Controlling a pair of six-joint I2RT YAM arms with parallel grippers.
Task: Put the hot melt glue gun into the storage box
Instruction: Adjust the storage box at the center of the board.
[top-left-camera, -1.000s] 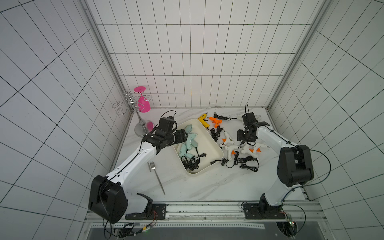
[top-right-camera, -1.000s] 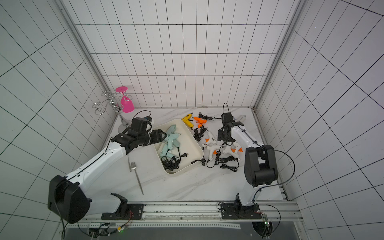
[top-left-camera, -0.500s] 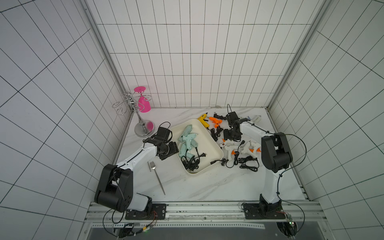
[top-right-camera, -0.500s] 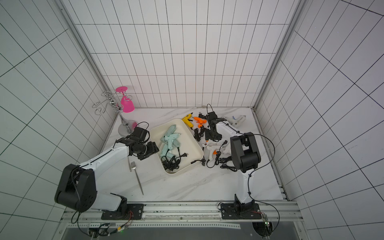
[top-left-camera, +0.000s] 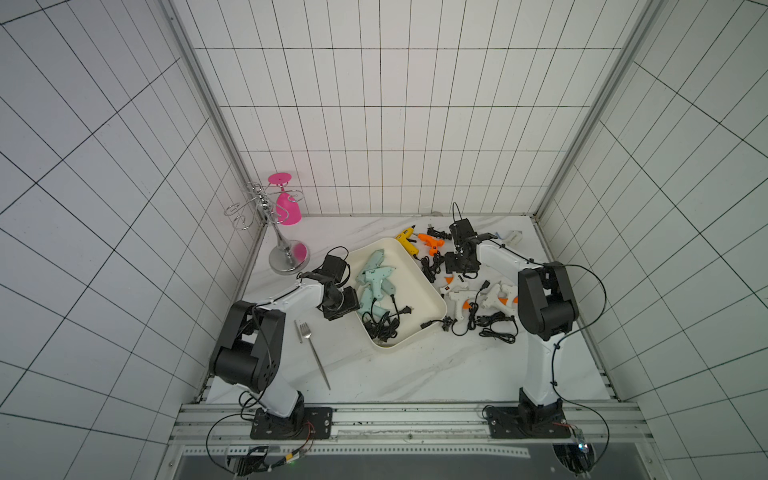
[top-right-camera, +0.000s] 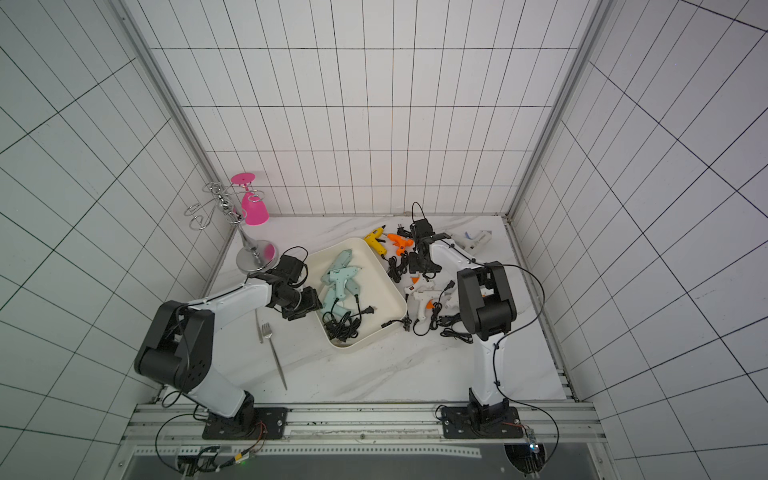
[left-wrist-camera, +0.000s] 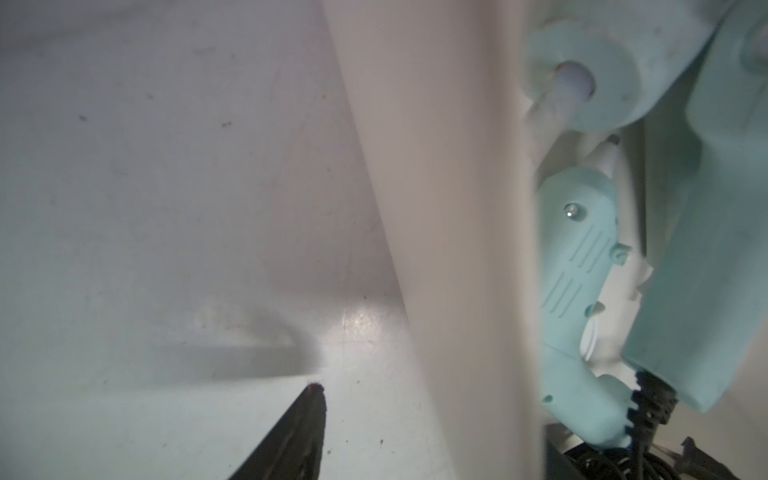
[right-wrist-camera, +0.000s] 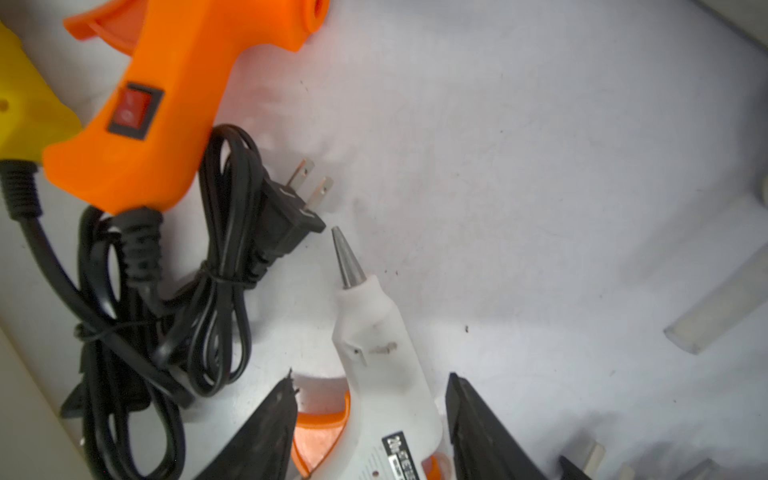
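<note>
The right arm is standing with its elbow raised and forearm stretched toward the far wall, wrist bent down. The right claw (right-wrist-camera: 370, 380) is hanging released, its fingers (right-wrist-camera: 478, 428) straddling the white gun (right-wrist-camera: 386, 365). That gun is lying on the tabletop (top-left-camera: 415, 374) outside the box (top-left-camera: 415, 274), just past its right wall, tip near the orange gun's (right-wrist-camera: 166, 124) plug (right-wrist-camera: 286, 212). The left arm is sitting folded low, its left claw (top-left-camera: 345, 309) hanging at the box's left wall beside the teal guns (top-left-camera: 374, 282); one finger (left-wrist-camera: 291, 436) is showing clearly, and the claw is open.
</note>
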